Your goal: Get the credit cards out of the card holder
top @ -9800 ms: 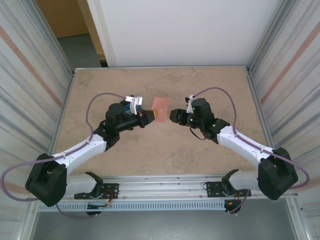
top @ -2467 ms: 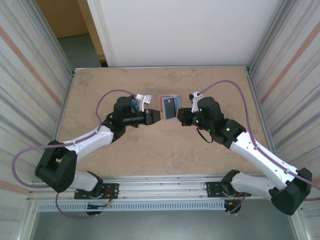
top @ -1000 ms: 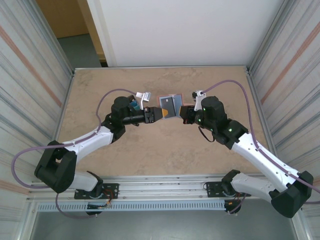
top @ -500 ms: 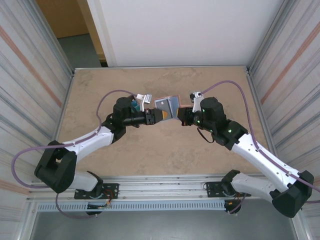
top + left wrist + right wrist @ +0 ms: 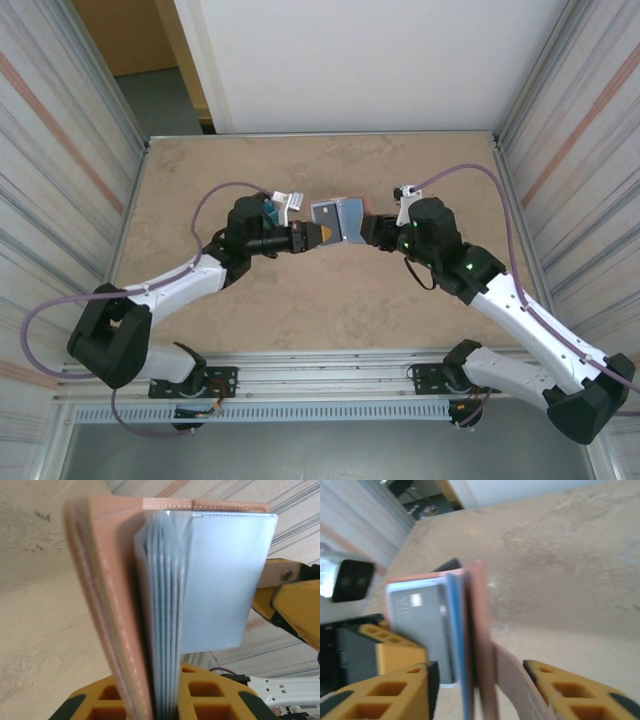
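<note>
Salmon card holder point(image 5: 338, 216) aloft: L gripper point(image 5: 320, 234) clenched on it from 9 o'clock; R gripper point(image 5: 365, 229) at 3, jaws apart, astride edge of pink cover point(image 5: 417, 625).

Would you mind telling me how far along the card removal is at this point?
Done: the card holder is up off the table and opened, with its blue-grey pockets fanned out. In hand: the left gripper pinches one edge of it, while the right gripper stands open around the pink cover. Left: taking the cards out. A grey credit card still sits in its pocket.
</note>
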Controlling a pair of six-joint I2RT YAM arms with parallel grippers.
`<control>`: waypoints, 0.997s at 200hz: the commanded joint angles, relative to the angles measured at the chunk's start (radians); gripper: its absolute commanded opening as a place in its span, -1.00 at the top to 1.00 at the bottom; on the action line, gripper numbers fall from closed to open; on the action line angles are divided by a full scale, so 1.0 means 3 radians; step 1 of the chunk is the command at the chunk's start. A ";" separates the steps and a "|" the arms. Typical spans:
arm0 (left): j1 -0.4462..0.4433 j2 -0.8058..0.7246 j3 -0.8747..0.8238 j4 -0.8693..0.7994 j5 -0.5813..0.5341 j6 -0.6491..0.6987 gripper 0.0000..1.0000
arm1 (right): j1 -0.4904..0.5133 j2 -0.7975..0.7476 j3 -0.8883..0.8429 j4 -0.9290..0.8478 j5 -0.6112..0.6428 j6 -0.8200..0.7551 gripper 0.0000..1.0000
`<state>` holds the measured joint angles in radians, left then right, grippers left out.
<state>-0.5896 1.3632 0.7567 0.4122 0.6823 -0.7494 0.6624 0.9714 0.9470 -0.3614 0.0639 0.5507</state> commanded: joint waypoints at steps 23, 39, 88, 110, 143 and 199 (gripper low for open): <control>-0.0046 -0.0219 -0.0077 -0.0206 -0.0115 0.0185 0.71 | -0.0239 0.0045 0.0042 -0.0615 0.0531 0.0193 -0.25; -0.0114 -0.0219 -0.0083 -0.0370 -0.0256 0.0269 0.71 | -0.0328 0.0203 0.0064 -0.0759 0.0555 0.0219 -0.28; -0.0446 -0.0015 -0.0141 -0.0608 -0.0667 0.0292 0.72 | -0.0408 0.0231 0.0097 -0.0953 0.0719 0.0230 -0.31; -0.0557 0.0089 -0.0182 -0.0605 -0.0792 0.0204 0.73 | -0.0418 0.0146 0.0066 -0.0954 0.0756 0.0245 -0.30; -0.0668 0.0228 -0.0284 -0.0486 -0.0958 -0.0029 0.77 | -0.0418 0.0083 -0.0031 -0.0899 0.0638 0.0238 -0.31; -0.0689 0.0585 -0.0352 -0.0069 -0.0828 -0.0375 0.75 | -0.0408 -0.0016 -0.0284 -0.0519 0.0086 0.0258 -0.34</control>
<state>-0.7876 1.5158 0.6559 0.2913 0.4210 -0.8112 0.5426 0.9977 0.8951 -0.5743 0.1707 0.5995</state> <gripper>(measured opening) 0.134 0.662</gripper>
